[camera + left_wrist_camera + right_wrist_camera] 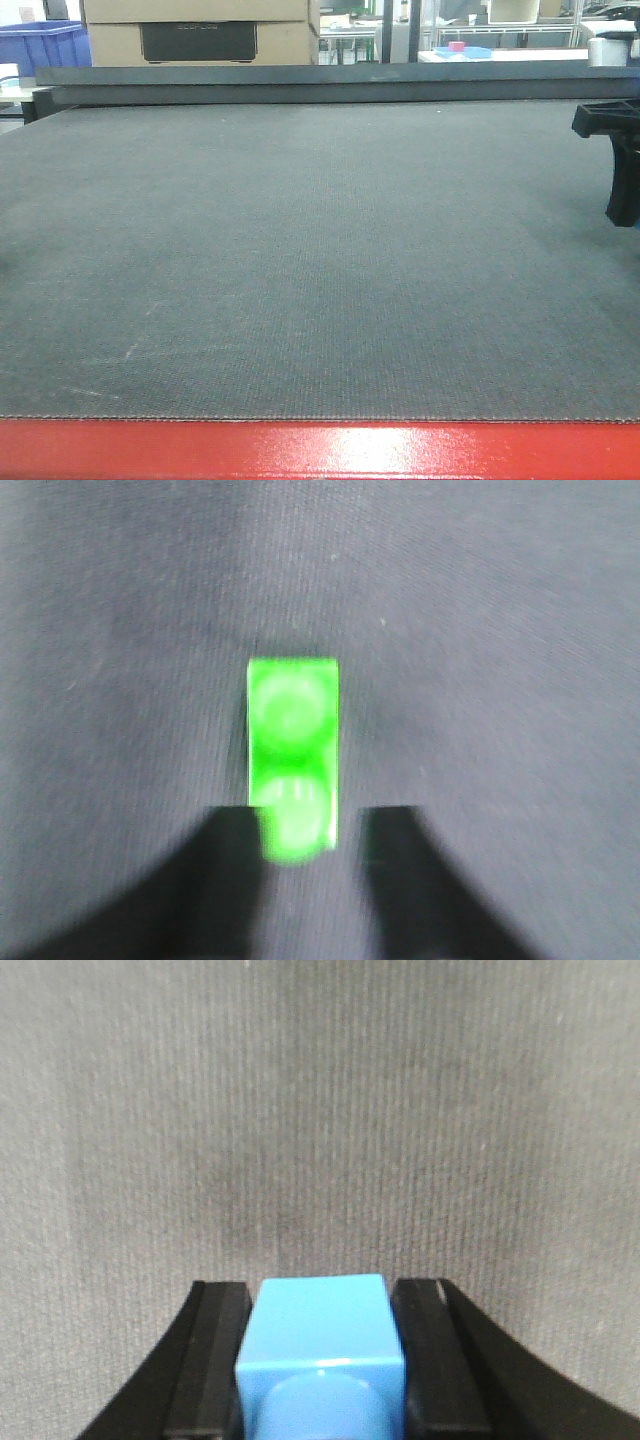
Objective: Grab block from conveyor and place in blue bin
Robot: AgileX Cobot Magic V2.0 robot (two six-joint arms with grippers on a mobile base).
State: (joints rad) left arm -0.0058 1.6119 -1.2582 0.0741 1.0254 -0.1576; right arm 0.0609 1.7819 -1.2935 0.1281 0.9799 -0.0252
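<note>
Left wrist view: a green block (293, 750) with two round studs lies on the conveyor (480, 630) belt, its long axis pointing away from the camera. The left gripper (315, 820) has its jaws apart, straddling the near end of the block. One finger (225, 880) sits right against the block's side, and I see a strip of belt between the block and the other finger. The picture is blurred, so I cannot tell whether that first finger actually touches. I read the block as not gripped.

Right wrist view: the right gripper (320, 1300) is clamped on a blue block (320, 1335). Both black pads (215, 1360) press flat against its opposite sides, with no gap on either side. A rounded stud shows at the bottom edge of the frame. Woven belt fills the view beyond. I cannot tell whether the block rests on the belt or is clear of it.

Front view: the dark grey belt fills most of the frame, with a glossy red frame rail (320, 450) along the near edge. Only part of the right gripper shows, black, at the right edge over the belt. The blue bin (40, 45) stands beyond the belt's far end at upper left, well apart from that gripper. A cardboard box (200, 30) stands beside it.
</note>
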